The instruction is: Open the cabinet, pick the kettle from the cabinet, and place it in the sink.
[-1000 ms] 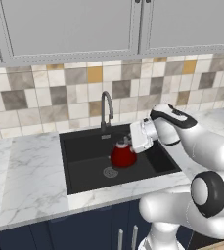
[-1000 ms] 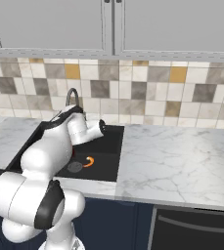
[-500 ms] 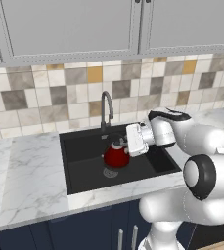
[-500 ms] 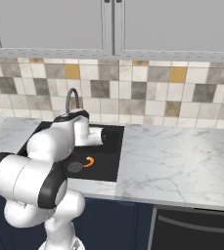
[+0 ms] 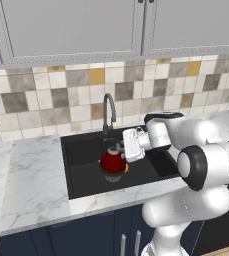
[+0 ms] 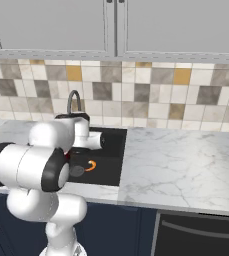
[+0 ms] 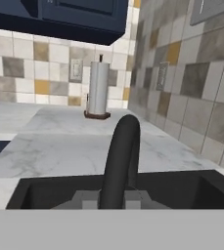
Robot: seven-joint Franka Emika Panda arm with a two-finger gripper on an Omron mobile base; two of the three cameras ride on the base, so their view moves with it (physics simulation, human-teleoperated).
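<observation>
The red kettle (image 5: 113, 162) hangs low inside the black sink (image 5: 83, 160), over its middle. My gripper (image 5: 121, 149) reaches in from the right and is shut on the kettle's dark top handle (image 7: 121, 156), which rises as a dark arch through the middle of the hand view. I cannot tell whether the kettle's base touches the basin floor. In the right base view my arm covers most of the sink (image 6: 112, 150); only an orange curved bit (image 6: 91, 165) shows beside the drain (image 6: 77, 171). The navy cabinet (image 7: 79, 12) shows at the top of the hand view.
The dark gooseneck faucet (image 5: 109, 107) stands just behind the kettle at the sink's back rim. A paper towel roll (image 7: 98, 88) stands far along the marble counter (image 6: 181, 165). Light grey wall cabinets (image 5: 71, 30) hang above the tiled wall.
The gripper has carried the kettle a little left and lower into the sink. My elbow has swung forward, toward the sink.
</observation>
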